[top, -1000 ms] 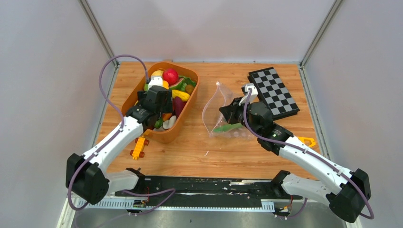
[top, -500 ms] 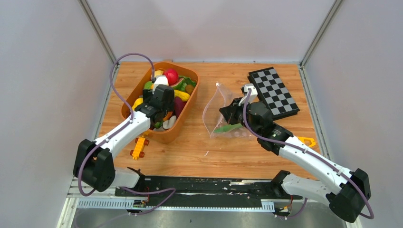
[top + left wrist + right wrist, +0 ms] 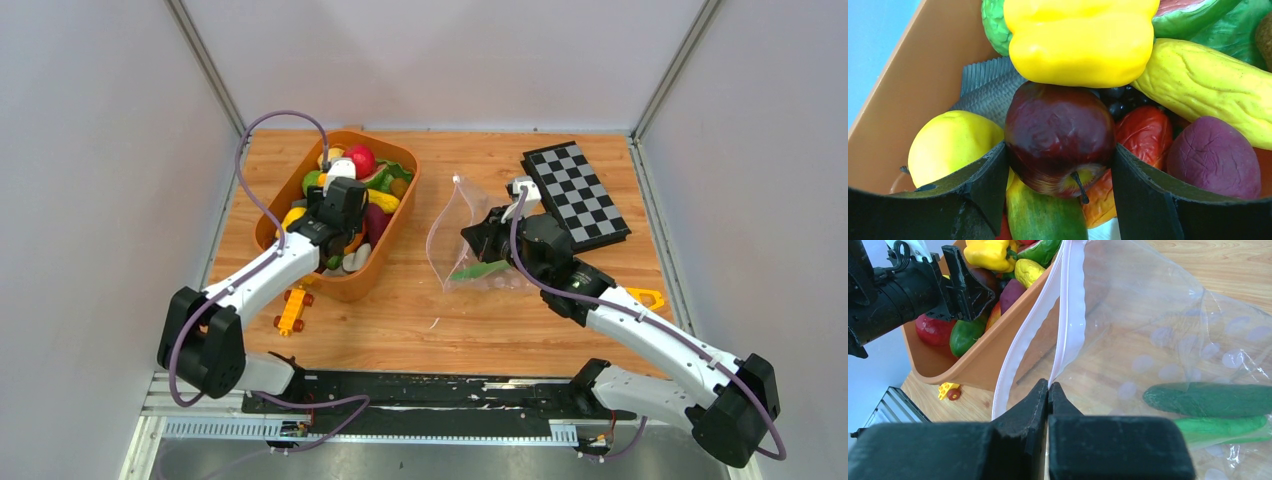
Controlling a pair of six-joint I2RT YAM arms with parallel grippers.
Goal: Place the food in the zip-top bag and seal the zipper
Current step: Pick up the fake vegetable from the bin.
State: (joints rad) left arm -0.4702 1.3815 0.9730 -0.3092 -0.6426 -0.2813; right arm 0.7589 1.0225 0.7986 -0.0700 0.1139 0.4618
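**A:** Start at the left. What is in the orange tub (image 3: 903,100)?

**B:** A heap of toy food. The left claw (image 3: 1059,156) is down among it. Its two black fingers (image 3: 990,180) are set against either flank of a dark red apple (image 3: 1058,130), pinching it. The apple sits in the pile, its stem end turned toward the wrist camera.

**A:** And around the apple?

**B:** A yellow pepper (image 3: 1083,40) lies just behind it, touching. A yellow round fruit (image 3: 950,142) is on its left and a green piece (image 3: 1045,217) sits under it. A purple piece (image 3: 1215,157) is on its right, with a long bumpy yellow piece (image 3: 1208,95) beyond that one.

**A:** Anything on the counter (image 3: 400,320) by the tub?

**B:** A yellow toy car (image 3: 291,310), just beside the tub's near end.

**A:** Where is the zip-top bag (image 3: 1158,315)?

**B:** On the counter to the right of the tub, between it and a chessboard (image 3: 577,193). Its mouth faces the tub and gapes, with the two halves of the zipper (image 3: 1068,305) standing apart.

**A:** The right claw (image 3: 1049,387)?

**B:** Pressed together on one half of the zipper. The strip runs away from its fingertips toward the tub's rim.

**A:** Is any food in the bag?

**B:** A green cucumber (image 3: 1208,399) lies inside, with a paler green piece (image 3: 1218,427) just beside it.
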